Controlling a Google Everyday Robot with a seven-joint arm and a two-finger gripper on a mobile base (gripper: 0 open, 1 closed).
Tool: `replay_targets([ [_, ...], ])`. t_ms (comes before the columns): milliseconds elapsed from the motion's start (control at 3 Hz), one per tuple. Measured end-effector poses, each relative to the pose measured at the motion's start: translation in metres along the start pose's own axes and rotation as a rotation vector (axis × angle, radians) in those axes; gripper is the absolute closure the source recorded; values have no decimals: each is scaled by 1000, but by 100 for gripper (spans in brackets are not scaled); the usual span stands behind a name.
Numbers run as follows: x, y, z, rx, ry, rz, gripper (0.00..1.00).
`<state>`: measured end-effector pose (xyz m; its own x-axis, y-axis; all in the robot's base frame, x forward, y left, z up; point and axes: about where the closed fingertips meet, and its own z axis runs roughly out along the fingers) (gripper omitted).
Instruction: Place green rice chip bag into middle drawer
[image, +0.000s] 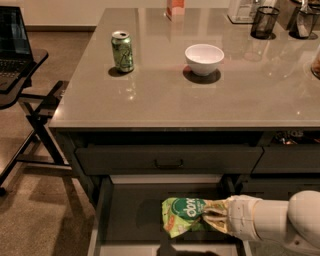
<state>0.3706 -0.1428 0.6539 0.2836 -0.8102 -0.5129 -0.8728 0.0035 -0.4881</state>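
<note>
The grey bench (200, 100) fills most of the frame, its glossy top running from the upper centre out to the right edge. Below its front edge sits a closed drawer front (125, 160) with a small bar handle, and under that the middle drawer (130, 215) stands pulled open at the bottom of the frame, its dark floor showing between pale side walls. My white arm (280, 220) comes in from the lower right corner and reaches leftward over that open drawer. At the left edge a black folding stand (35, 115) carries a laptop (12, 40) in the upper left corner. My jaws are at the bottom centre-right, inside the drawer opening, closed on the crumpled right end of the green rice chip bag (185, 215); the bag sticks out to the left of them over the drawer floor, logo facing up, and I cannot tell whether it touches the floor. On the bench top, a white bowl (204, 58) stands near the middle, a green soda can (122, 51) stands upright well to its left, and a black mesh cup (264, 22) sits at the upper right.
</note>
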Motion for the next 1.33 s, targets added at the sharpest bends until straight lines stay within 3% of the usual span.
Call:
replay_targets([
  [667,54,25,91,-11,-4,33,100],
  [1333,86,12,157,52,-25,2,100],
])
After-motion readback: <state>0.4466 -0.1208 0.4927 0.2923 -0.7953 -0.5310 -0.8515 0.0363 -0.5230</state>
